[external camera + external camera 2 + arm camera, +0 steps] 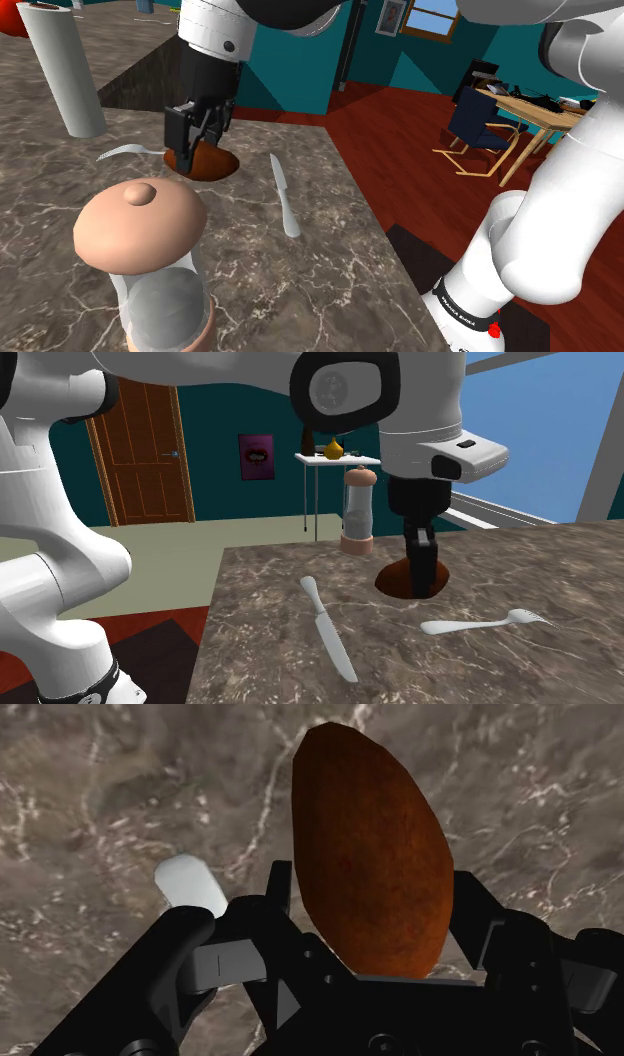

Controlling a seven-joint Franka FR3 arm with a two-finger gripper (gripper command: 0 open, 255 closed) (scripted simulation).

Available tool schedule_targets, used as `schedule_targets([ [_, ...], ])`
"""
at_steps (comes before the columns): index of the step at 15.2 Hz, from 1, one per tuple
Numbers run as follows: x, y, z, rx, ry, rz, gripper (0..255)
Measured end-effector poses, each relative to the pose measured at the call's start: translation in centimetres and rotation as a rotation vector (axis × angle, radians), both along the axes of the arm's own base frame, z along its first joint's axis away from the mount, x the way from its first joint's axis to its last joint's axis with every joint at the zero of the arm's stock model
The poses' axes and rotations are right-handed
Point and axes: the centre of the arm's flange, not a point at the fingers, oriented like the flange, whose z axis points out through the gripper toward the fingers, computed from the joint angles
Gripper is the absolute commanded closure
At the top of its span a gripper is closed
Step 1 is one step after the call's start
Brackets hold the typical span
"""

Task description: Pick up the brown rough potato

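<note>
The brown, rough potato [214,161] lies on the marbled countertop [300,290], near its far edge in the shoulder view. My black gripper [193,152] has come straight down over it, fingers on either side. In the wrist view the potato [370,864] stands between the two fingers [282,899], which stand at its flanks. In the second exterior view the gripper [422,580] covers part of the potato [393,581], which rests on the counter.
A grey knife [284,198] lies just to the shoulder view's right of the potato, and a fork [125,151] to its left. A big pepper mill [145,260] stands close to the camera. A tall white cylinder [65,70] stands at the back left. The counter edge [375,215] drops to a red floor.
</note>
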Motion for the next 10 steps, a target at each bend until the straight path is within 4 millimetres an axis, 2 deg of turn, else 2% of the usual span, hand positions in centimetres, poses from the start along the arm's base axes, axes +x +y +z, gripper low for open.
schedule_targets([
  [10, 0.0, -0.1, 5.1, 0.0, 0.0, 0.0, 255],
])
